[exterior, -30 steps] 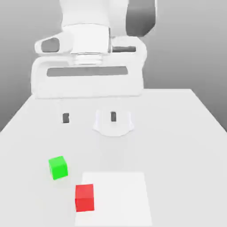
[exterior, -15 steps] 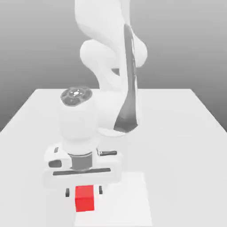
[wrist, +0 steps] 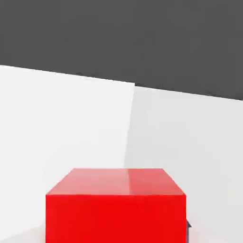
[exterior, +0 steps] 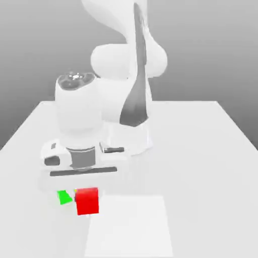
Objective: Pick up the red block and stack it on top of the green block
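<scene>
Exterior view: a white robot arm (exterior: pixel 121 75) bends down over a white table (exterior: pixel 201 151). Its gripper (exterior: pixel 86 194) hangs low near the table's front, and the red block (exterior: pixel 87 201) sits directly beneath the hand, appearing clamped between the fingers and raised a little off the surface. The green block (exterior: pixel 64 197) lies just beside the red one, toward the exterior view's left, partly hidden behind the gripper. A paler square patch (exterior: pixel 128 227) on the table lies toward the exterior view's right of the red block. In the hand view, the red block (wrist: pixel 115 206) sits close against the camera.
</scene>
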